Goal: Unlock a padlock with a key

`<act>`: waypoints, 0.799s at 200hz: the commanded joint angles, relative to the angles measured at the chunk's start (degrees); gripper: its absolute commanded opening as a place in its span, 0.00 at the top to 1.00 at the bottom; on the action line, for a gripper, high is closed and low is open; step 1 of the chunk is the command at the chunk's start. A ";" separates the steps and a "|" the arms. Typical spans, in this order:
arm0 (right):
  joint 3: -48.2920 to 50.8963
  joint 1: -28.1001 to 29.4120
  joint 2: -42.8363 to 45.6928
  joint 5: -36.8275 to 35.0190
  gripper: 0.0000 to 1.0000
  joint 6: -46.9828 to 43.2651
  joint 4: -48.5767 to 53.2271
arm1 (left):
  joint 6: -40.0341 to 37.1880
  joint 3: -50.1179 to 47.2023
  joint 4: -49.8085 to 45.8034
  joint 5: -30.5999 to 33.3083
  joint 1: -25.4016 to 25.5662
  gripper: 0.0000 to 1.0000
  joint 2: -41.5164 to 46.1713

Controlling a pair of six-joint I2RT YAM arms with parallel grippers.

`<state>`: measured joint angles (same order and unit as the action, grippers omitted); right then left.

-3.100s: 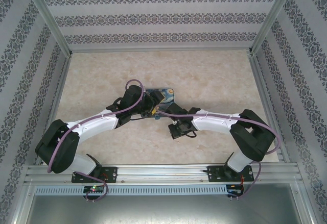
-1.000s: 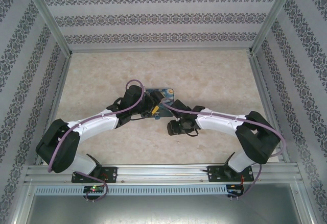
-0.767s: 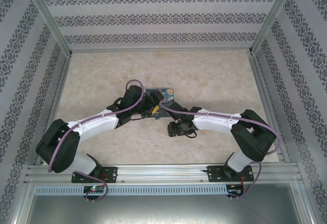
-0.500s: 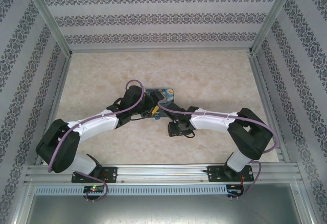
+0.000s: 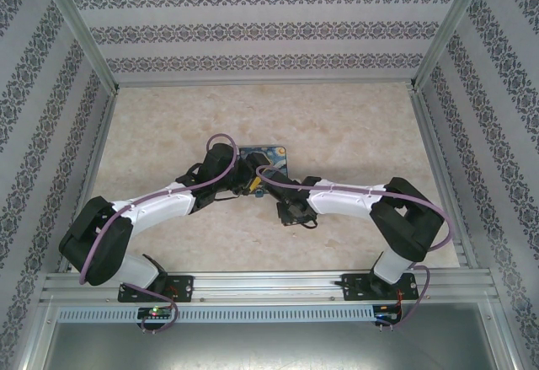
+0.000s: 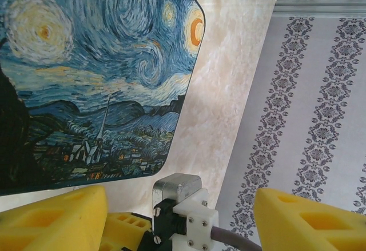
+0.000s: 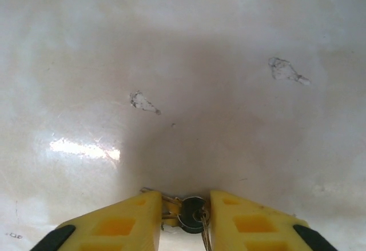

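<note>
Status: early stage. The key is gripped; the lock is not yet opened.

1. Locate the padlock [image 6: 97, 74]. It seems to be the small blue piece at the near edge of the painted box, near the middle of the work area. In the overhead view both arms converge at the box's near edge.

2. Check the left gripper [image 6: 180, 196]. Its yellow fingers [image 6: 54, 222] stand wide apart. They are held well above the table and the padlock is not between them, so it is neither bracketed nor clamped.

3. Check the right gripper [image 7: 184, 202]. Its fingers are drawn close together on the key [image 7: 191, 212]. A small round grey metal part and a thin wire ring [image 7: 166, 196] sit between the pads and appear to touch both. Treat this as a pinch grip. The blade of the key is hidden, and you cannot tell from this view whether the key is lifted off the table or rests on it.

4. Work done, as judged from these views: the key is picked out and gripped, and the padlock is positioned below the left gripper.

5. Work left to do: steady the padlock, carry the key to the keyhole, insert it, turn it, and free the shackle. Neither the keyhole nor the shackle is visible, so confirm their position before you advance the key
</note>
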<state>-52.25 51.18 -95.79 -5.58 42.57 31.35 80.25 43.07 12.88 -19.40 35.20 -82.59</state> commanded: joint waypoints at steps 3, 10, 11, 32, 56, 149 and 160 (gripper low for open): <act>2.35 1.38 -4.29 3.99 0.81 0.59 -3.32 | 0.86 -0.31 2.06 0.45 0.51 0.32 0.48; 2.34 1.38 -4.15 3.98 0.84 0.48 -3.32 | 0.88 -0.20 2.06 0.45 0.48 0.32 0.41; 2.33 1.38 -4.10 3.95 0.85 0.49 -3.32 | 0.88 -0.23 2.06 0.47 0.48 0.32 0.41; 2.46 1.38 -3.79 3.85 0.92 0.00 -3.32 | 0.86 -0.10 2.06 0.47 0.53 0.32 0.42; 2.51 1.30 -3.49 3.88 1.00 -0.64 -3.53 | 0.80 -0.06 1.90 0.50 0.49 0.32 0.49; 3.54 0.74 4.25 3.85 1.00 -2.66 -3.50 | 0.80 0.19 1.71 0.54 0.48 0.32 0.39; 3.56 0.57 4.96 3.79 1.00 -2.75 -3.32 | 0.85 0.11 1.71 0.58 0.52 0.32 0.32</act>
<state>-49.54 51.64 -92.95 -2.44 40.82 25.85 80.42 43.07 12.88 -19.40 35.20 -82.59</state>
